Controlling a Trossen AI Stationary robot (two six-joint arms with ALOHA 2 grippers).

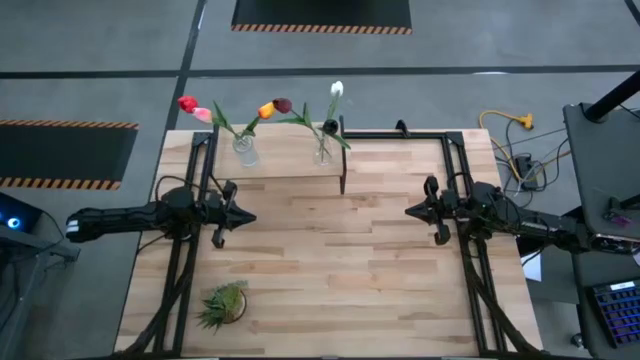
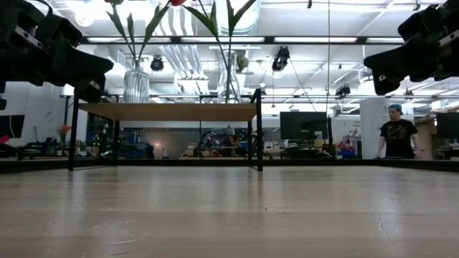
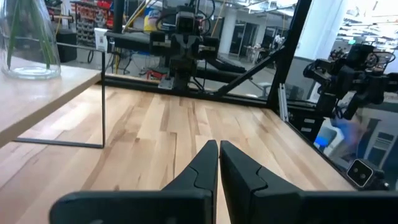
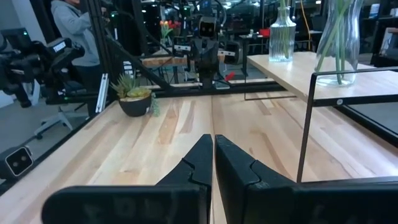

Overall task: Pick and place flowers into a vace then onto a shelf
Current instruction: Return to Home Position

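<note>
Left gripper (image 3: 219,144): fingers pressed flat together, clenched, hovering over the planked tabletop (image 1: 340,260) just off the front edge of the shelf (image 1: 280,165). Right gripper (image 4: 213,138): likewise clenched tight, held above the tabletop well apart from the shelf, out beyond its black-legged end. Shelf carries both vases, upright. Ribbed glass vase (image 1: 244,150) stands toward the shelf end nearer the left arm and appears to hold the red tulip (image 1: 187,103), pink tulip (image 1: 203,114) and orange-yellow tulip (image 1: 266,110). Smooth glass vase (image 1: 322,152) stands near the opposite shelf end with the maroon tulip (image 1: 283,104) and white tulip (image 1: 337,89). Potted tuft plant (image 1: 224,305) sits well apart from the shelf, on the left arm's side.
</note>
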